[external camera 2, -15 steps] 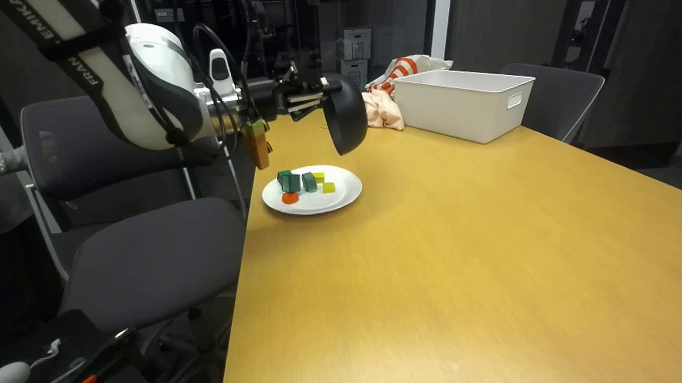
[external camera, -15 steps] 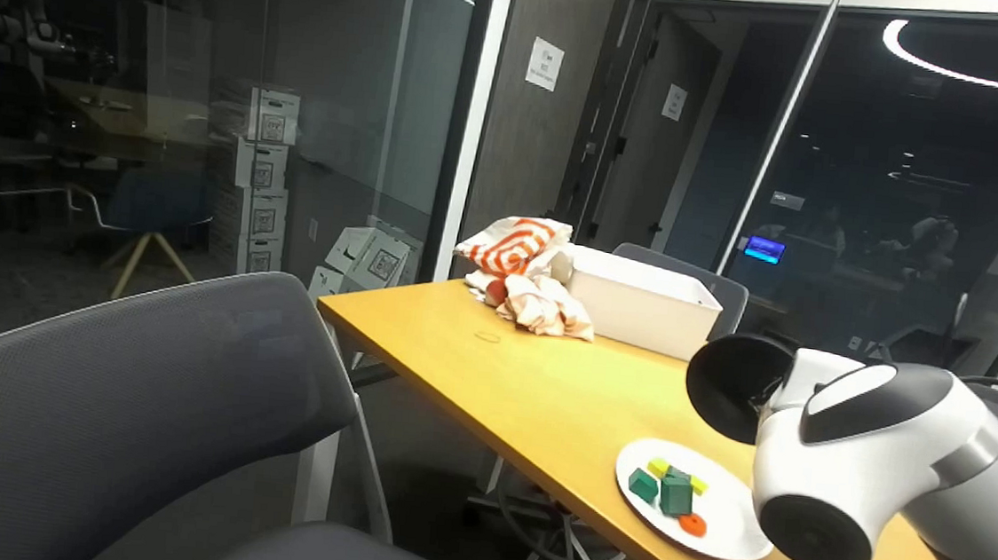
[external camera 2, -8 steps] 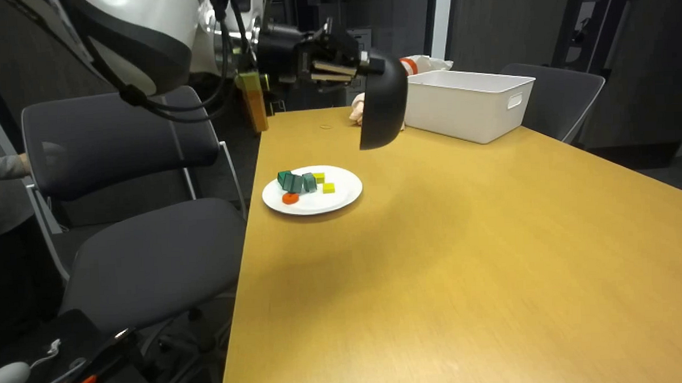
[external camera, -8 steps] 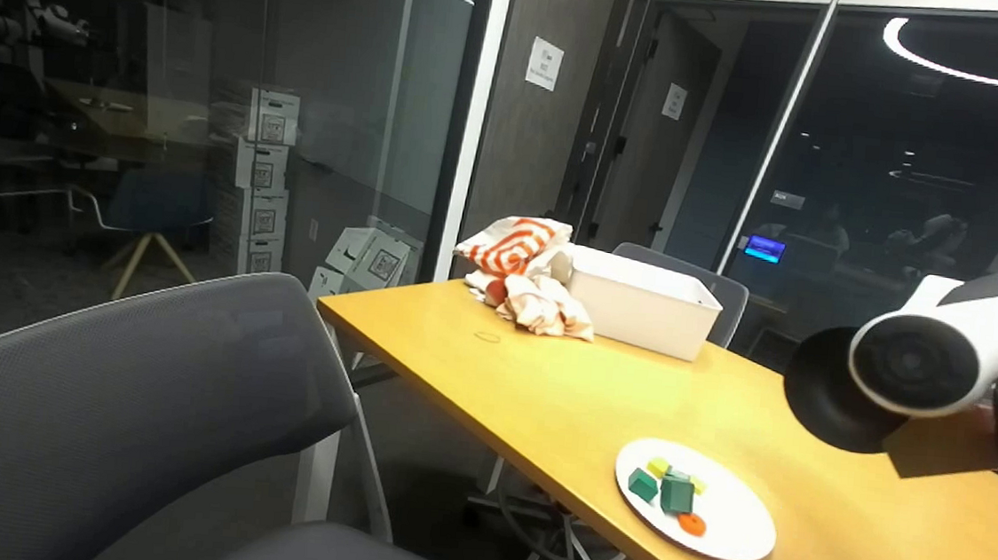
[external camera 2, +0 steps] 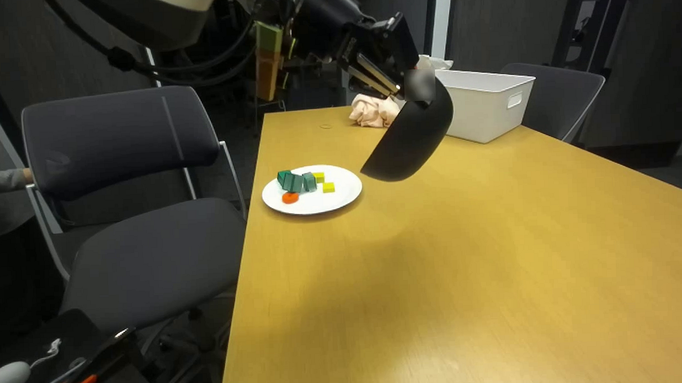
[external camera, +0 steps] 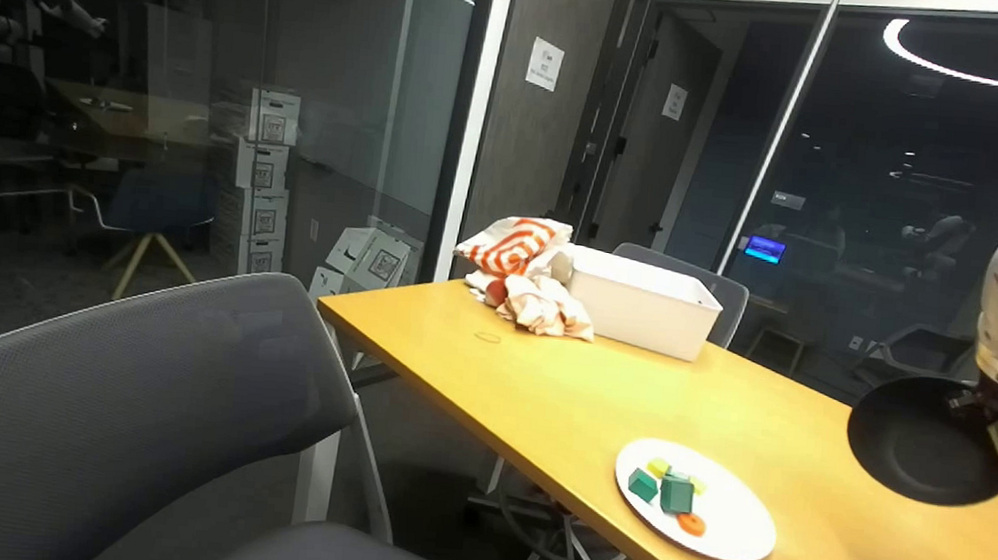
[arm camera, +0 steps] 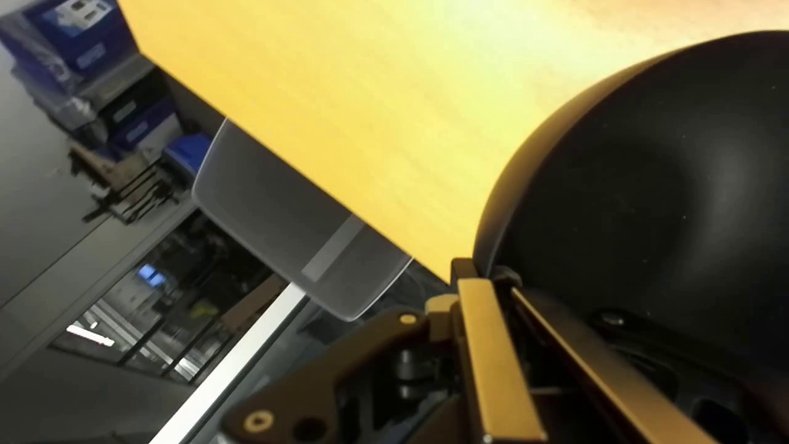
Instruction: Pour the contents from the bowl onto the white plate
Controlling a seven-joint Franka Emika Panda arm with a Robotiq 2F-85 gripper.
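My gripper (arm camera: 490, 271) is shut on the rim of the black bowl (arm camera: 629, 203). The bowl is held tilted above the table, beside the white plate, in both exterior views (external camera: 913, 451) (external camera 2: 410, 141). Its dark inside shows in the wrist view with no pieces in the visible part. The white plate (external camera: 733, 525) lies near the table edge and also shows in an exterior view (external camera 2: 341, 198). On its surface lie green blocks (external camera: 676, 495), yellow pieces (external camera 2: 328, 187) and an orange-red piece (external camera 2: 290, 198). The plate is out of the wrist view.
A white rectangular box (external camera: 644, 309) stands farther back on the table (external camera 2: 490, 254). A white and orange-red bag (external camera: 515, 246) and a crumpled pale bundle (external camera 2: 372, 110) lie beside it. Grey chairs (external camera 2: 156, 260) stand along the table edges.
The gripper has carried the bowl away from over the plate. The bowl has turned from lying on its side to a partly upright tilt. The pieces on the plate look about the same.
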